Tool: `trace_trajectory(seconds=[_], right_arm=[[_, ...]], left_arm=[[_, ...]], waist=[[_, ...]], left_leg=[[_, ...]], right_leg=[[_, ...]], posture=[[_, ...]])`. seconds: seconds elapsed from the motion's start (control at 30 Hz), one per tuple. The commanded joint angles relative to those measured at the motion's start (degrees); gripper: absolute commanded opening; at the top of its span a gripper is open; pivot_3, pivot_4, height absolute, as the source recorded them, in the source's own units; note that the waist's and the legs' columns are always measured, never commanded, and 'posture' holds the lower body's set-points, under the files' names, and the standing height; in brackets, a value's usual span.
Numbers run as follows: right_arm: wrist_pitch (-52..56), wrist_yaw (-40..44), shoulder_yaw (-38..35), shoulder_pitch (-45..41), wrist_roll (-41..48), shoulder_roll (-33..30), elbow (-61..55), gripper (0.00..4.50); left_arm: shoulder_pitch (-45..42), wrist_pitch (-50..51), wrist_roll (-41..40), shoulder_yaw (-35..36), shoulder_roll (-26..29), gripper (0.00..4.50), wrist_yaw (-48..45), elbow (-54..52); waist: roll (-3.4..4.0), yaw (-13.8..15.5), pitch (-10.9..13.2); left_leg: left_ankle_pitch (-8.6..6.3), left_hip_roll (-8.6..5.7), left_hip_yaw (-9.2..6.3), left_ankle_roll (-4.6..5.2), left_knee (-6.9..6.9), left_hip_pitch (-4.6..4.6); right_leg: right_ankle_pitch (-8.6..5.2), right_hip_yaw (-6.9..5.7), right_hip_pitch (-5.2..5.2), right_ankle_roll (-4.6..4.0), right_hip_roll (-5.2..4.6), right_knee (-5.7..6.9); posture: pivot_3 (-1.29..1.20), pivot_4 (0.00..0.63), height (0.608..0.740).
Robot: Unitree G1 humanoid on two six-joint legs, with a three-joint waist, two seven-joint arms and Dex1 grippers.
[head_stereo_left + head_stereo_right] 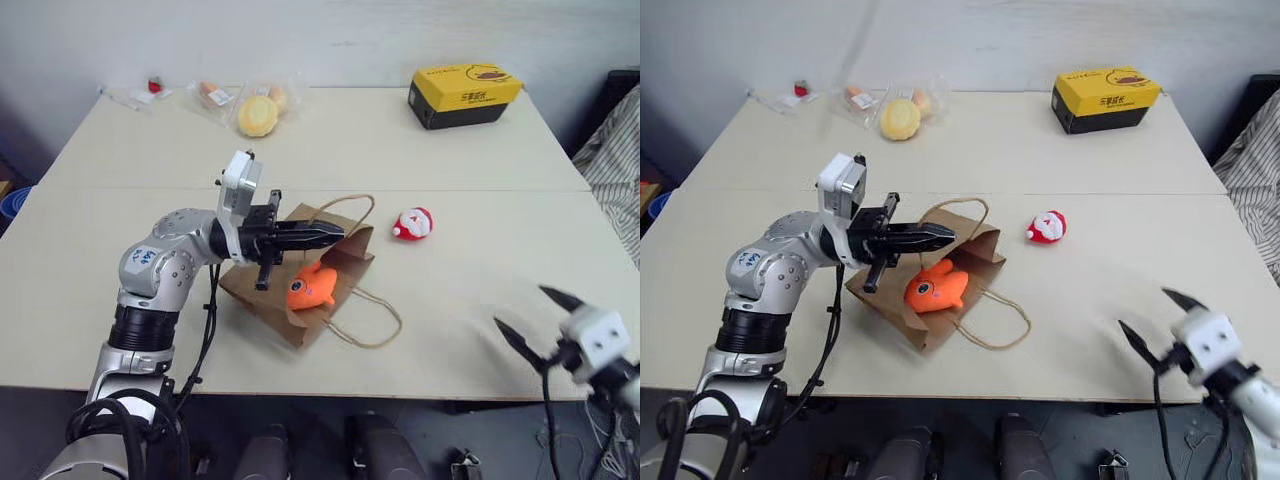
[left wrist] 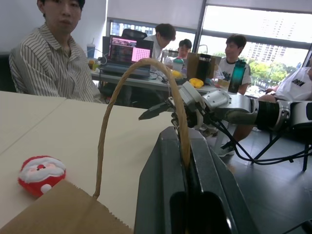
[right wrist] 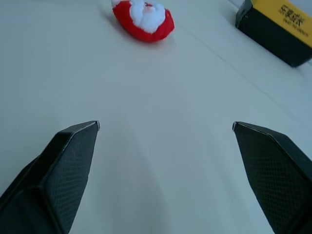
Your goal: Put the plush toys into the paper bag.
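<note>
My left gripper is pinched tight on one bag handle, and the cord runs down between its fingers. It holds that handle up over the bag, which lies flat on the worktop with its mouth toward the middle. If I pull up too hard, I think the thin cord could tear off, or the whole bag could slide and tip. The fish sits right at the mouth, on the paper, and I cannot tell if it is truly inside. A tug might roll it back out.

My right gripper is spread wide and holds nothing, low near the front edge of the worktop, well apart from the bag. The Santa lies on the bare worktop just beside the bag's mouth, between the bag and my right gripper. It is small, round and soft, so it may squish and pop out of a bad pinch.

The fish is bright orange and plump with a big eye. The Santa is red with a white face. The bag is brown and wrinkled.
</note>
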Motion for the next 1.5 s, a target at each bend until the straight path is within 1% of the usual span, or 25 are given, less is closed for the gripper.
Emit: trace_trajectory(seconds=[0.03,0.13,0.2,0.37,0.43,0.5,0.53,0.6,0.77,0.87,0.93,0.97,1.0,1.07,1.13,1.23,1.3,1.37,1.43,1.5], right_arm=[[3.1,0.8,9.2,-12.0,-4.1,-1.5,3.7,4.48],[4.9,-0.1,17.8,-25.9,-10.2,-0.4,12.4,4.48],[3.4,0.2,22.5,-33.3,-13.8,0.1,18.5,4.48],[5.2,-1.7,30.2,-45.6,-20.8,2.1,33.7,4.48],[6.2,-3.7,31.6,-49.3,-22.7,3.3,39.9,4.48],[7.1,-4.3,32.6,-51.4,-24.0,3.8,43.3,4.48],[8.4,-4.4,32.4,-52.1,-23.7,4.2,43.3,4.1],[11.0,-3.6,32.2,-52.5,-22.9,4.5,41.9,3.57],[14.9,-0.9,31.2,-50.4,-21.5,2.9,37.4,1.76],[16.8,1.0,29.2,-48.3,-18.8,1.5,33.3,0.82],[18.7,4.9,26.5,-46.0,-13.6,1.0,25.8,0.43],[19.3,7.2,25.6,-44.8,-11.0,0.8,21.9,0.33],[21.1,10.4,24.6,-43.1,-7.0,0.7,16.5,0.32],[24.6,13.4,22.8,-39.7,-1.0,0.4,7.2,0.32],[30.6,14.3,21.4,-36.1,3.6,-0.1,-1.1,0.32],[36.6,16.1,22.3,-30.8,9.4,-1.2,-11.4,0.32],[39.1,13.7,24.1,-29.8,10.9,0.9,-14.7,0.32],[39.7,11.2,27.2,-30.0,10.0,3.6,-15.6,0.32],[39.4,8.0,31.0,-31.4,7.8,7.4,-14.1,0.32],[38.8,4.3,33.0,-33.1,6.3,11.7,-11.8,0.32]], left_arm=[[-0.9,-7.0,3.5,-0.7,0.7,0.0,-2.6,0.1],[-1.0,-7.1,3.5,-0.8,1.0,0.0,-3.3,0.3],[-0.7,-7.0,3.3,-0.5,1.0,0.0,-3.1,0.0],[0.4,-6.2,2.8,0.0,1.2,0.0,-2.3,-1.0],[0.6,-6.1,2.8,0.1,1.3,0.0,-2.1,-1.2],[0.7,-6.0,2.8,0.2,1.4,0.0,-1.9,-1.4],[0.6,-5.8,2.6,0.6,1.7,0.0,-1.8,-1.7],[0.6,-5.2,2.0,1.4,2.2,0.0,-1.6,-2.1],[-0.1,-3.8,0.5,2.7,2.3,0.0,-0.8,-2.7],[-0.7,-2.8,-0.3,3.1,2.4,0.0,-0.6,-2.6],[-1.3,-1.5,-1.0,3.0,3.0,0.0,-1.1,-2.5],[-1.7,-0.9,-1.2,3.1,3.1,0.0,-1.3,-2.6],[-2.1,-0.2,-1.6,3.2,3.2,0.0,-1.3,-2.6],[-2.6,0.6,-1.9,3.5,3.3,0.0,-1.2,-2.2],[-2.7,0.8,-1.7,3.3,3.5,0.0,-1.3,-1.8],[-2.7,1.7,-2.1,3.3,3.1,0.0,-0.6,-1.4],[-2.6,2.7,-2.8,3.2,2.6,0.0,-0.3,-1.6],[-2.3,3.3,-2.9,2.7,2.4,0.0,-0.6,-2.1],[-2.3,3.6,-2.9,2.4,2.1,0.0,-0.7,-2.2],[-2.3,3.9,-3.1,2.5,1.8,0.0,-0.8,-2.2]], waist=[[0.0,0.1,0.0],[-0.01,0.1,0.0],[-0.01,0.3,0.0],[0.0,0.8,0.0],[-0.01,0.8,0.0],[-0.01,0.7,0.0],[-0.01,0.6,0.0],[-0.01,0.6,0.0],[0.0,0.6,0.0],[0.0,0.7,0.0],[-0.01,0.7,0.0],[-0.01,0.7,0.0],[0.0,0.7,0.0],[0.0,0.6,0.0],[0.0,0.4,0.0],[0.0,0.4,0.0],[-0.01,0.5,0.0],[-0.01,0.2,0.0],[-0.01,0.1,0.0],[0.0,0.0,0.0]], left_leg=[[0.01,0.02,-0.02,-0.02,0.0,0.01],[0.02,0.04,-0.05,-0.04,0.02,-0.14],[0.02,0.02,-0.04,-0.04,0.03,-0.25],[0.0,0.02,-0.08,0.0,0.04,-0.4],[-0.01,0.01,-0.08,0.01,0.05,-0.43],[-0.01,0.01,-0.07,0.01,0.06,-0.45],[-0.01,0.01,-0.09,0.01,0.08,-0.44],[-0.01,0.01,-0.11,0.01,0.12,-0.44],[-0.01,0.01,-0.12,0.01,0.13,-0.46],[-0.02,0.01,-0.15,0.01,0.13,-0.47],[-0.02,0.01,-0.15,0.01,0.13,-0.48],[-0.02,0.01,-0.16,0.01,0.13,-0.49],[-0.02,0.01,-0.16,0.01,0.12,-0.5],[-0.02,0.01,-0.17,0.01,0.12,-0.51],[-0.03,0.02,-0.19,0.0,0.11,-0.5],[-0.03,0.02,-0.27,0.0,0.11,-0.5],[-0.04,0.02,-0.28,0.02,0.12,-0.5],[-0.05,0.02,-0.25,0.03,0.16,-0.49],[-0.04,0.02,-0.26,0.02,0.16,-0.46],[-0.03,0.02,-0.26,0.0,0.14,-0.44]], right_leg=[[0.0,-0.02,0.0,0.0,0.04,0.0],[0.0,-0.06,-0.12,-0.01,0.02,-0.03],[0.0,-0.06,-0.2,-0.01,-0.02,-0.03],[0.0,-0.14,-0.22,0.0,-0.07,-0.03],[0.0,-0.14,-0.22,0.0,-0.11,-0.05],[0.0,-0.14,-0.23,0.0,-0.11,-0.05],[0.0,-0.17,-0.22,0.0,-0.11,-0.04],[0.0,-0.18,-0.22,0.0,-0.11,-0.02],[0.0,-0.19,-0.22,0.0,-0.11,0.01],[0.0,-0.21,-0.22,0.0,-0.11,0.01],[0.0,-0.2,-0.22,0.0,-0.11,0.01],[0.0,-0.22,-0.22,0.0,-0.1,0.0],[0.0,-0.22,-0.23,0.0,-0.1,0.01],[0.0,-0.22,-0.23,0.0,-0.08,0.02],[0.01,-0.22,-0.23,0.01,-0.07,0.02],[0.01,-0.26,-0.21,0.01,-0.07,0.02],[0.0,-0.26,-0.19,0.01,-0.09,-0.01],[0.01,-0.21,-0.2,0.01,-0.1,0.0],[0.01,-0.22,-0.2,0.01,-0.1,-0.04],[0.0,-0.2,-0.25,0.01,-0.09,-0.03]], posture=[[0.0,0.15,0.74],[0.0,0.15,0.74],[0.0,0.15,0.74],[0.0,0.15,0.74],[0.0,0.15,0.74],[0.0,0.15,0.74],[0.0,0.15,0.74],[0.0,0.15,0.74],[0.0,0.15,0.74],[0.0,0.15,0.74],[0.0,0.15,0.74],[0.0,0.15,0.74],[0.0,0.15,0.74],[0.0,0.15,0.74],[0.0,0.15,0.74],[0.0,0.15,0.74],[0.0,0.15,0.74],[0.0,0.15,0.74],[0.0,0.15,0.74],[0.0,0.15,0.74]])
